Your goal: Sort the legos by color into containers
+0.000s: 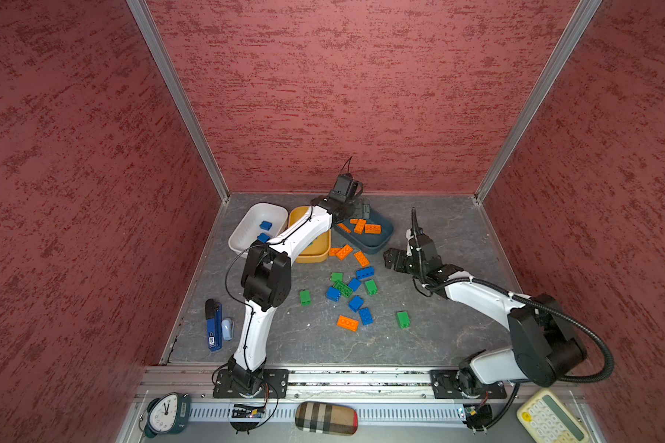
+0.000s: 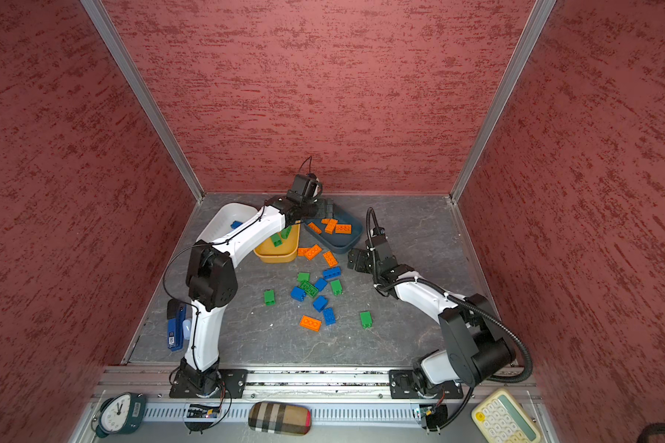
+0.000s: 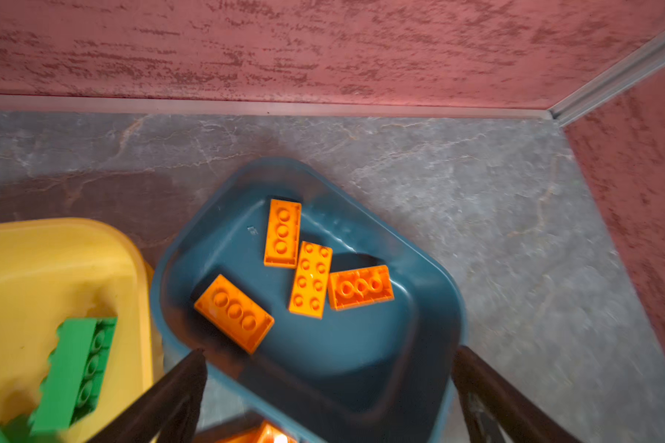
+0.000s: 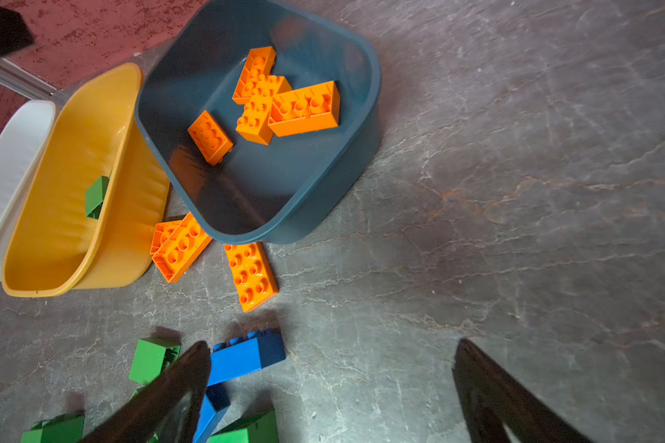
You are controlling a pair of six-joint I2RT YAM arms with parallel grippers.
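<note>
Legos (image 1: 343, 288) logged by dial from table (image 1: 285, 341) centre, left to right. 10 o'clock: white tub (image 1: 244, 233), two blue bricks (image 1: 265, 225) inside. 11 o'clock: yellow tub (image 1: 315, 256), green bricks (image 2: 276, 240) inside, partly hidden by the left arm. 12 to 1 o'clock: teal tub (image 1: 385, 234) holding four sorted orange bricks (image 3: 310, 280). Left gripper (image 3: 329, 354) hangs over it, jaws spread wide, nothing between them. Three stray orange bricks (image 1: 344, 251) lie on the table just beside that tub's near rim. Centre: unsorted huddle of blue and green, some touching, plus one orange brick (image 1: 348, 323) at 6 o'clock. 2 o'clock: right gripper (image 4: 333, 345), jaws wide apart and empty, above the huddle's edge near a long blue brick (image 4: 246, 354). 4 o'clock: lone green brick (image 1: 402, 319). Judgement: bricks light, rigid, slick-walled. Pinch across the short flat walls, not the studs. Crowded ones likely to skid or drag neighbours.
</note>
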